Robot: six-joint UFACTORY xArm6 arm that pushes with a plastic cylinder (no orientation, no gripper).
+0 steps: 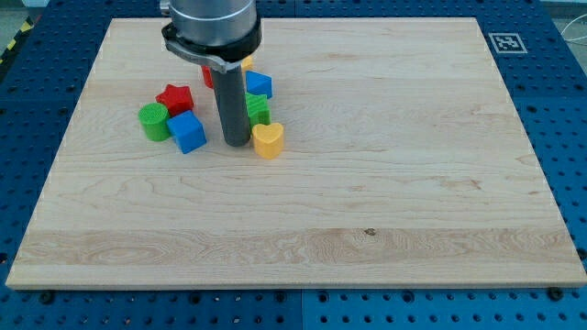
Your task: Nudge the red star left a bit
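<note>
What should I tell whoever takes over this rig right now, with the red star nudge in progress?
My tip is down on the board, to the view's right of the red star and not touching it; the yellow heart sits just right of the tip.
The red star lies in the cluster at the view's upper left, above the green cylinder and the blue cube.
Whether any nudge has happened cannot be told from this view.
Left: bring the tip to the star's right side and push it slightly left.
</note>
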